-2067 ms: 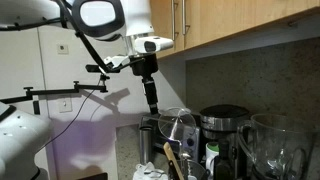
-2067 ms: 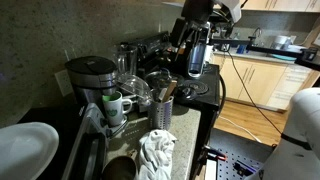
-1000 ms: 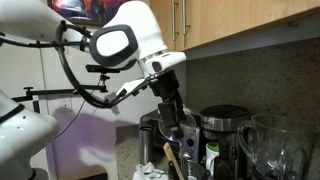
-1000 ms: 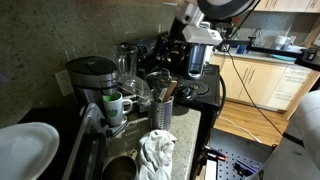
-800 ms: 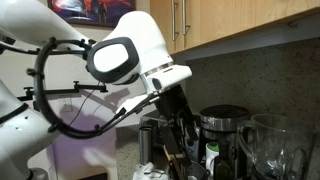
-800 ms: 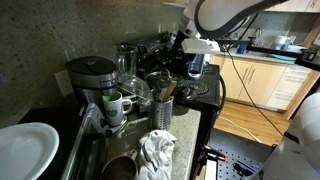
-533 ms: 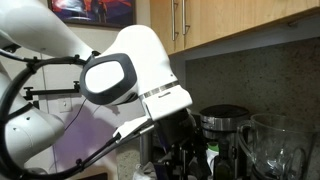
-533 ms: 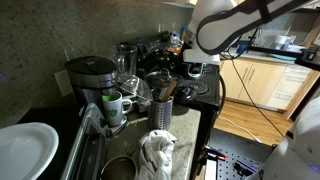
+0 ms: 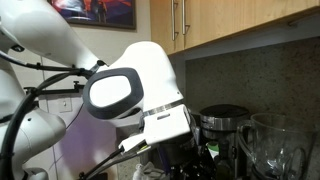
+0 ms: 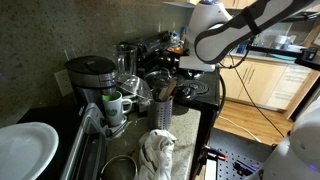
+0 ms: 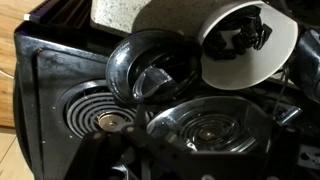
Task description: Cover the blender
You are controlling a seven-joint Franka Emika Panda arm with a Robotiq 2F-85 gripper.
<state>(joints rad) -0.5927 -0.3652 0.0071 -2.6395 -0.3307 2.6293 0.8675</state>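
In an exterior view, the white arm (image 9: 135,95) fills the middle of the frame, bending low in front of the worktop. The blender (image 9: 275,148) stands at the far right under the wooden cabinets (image 9: 235,22), upright, its thick rim open. It sits just beside an appliance with a black round top (image 9: 224,118), which stands between it and the arm. The claw is lost in the dark clutter below the wrist here. In the other exterior view, the arm reaches down over the black stove (image 10: 203,92), and the claw (image 10: 191,72) is only a dark shape under the wrist, so I cannot tell whether it is spread or pressed together. Nearer the camera are a green-and-white mug (image 10: 113,104), a crumpled cloth (image 10: 155,155) and a white plate (image 10: 24,150). The blender can be made out here. The wrist view looks onto the stove's coil burner (image 11: 104,121), a dark round lid (image 11: 150,66) and a second coil burner, with no fingers clearly seen.
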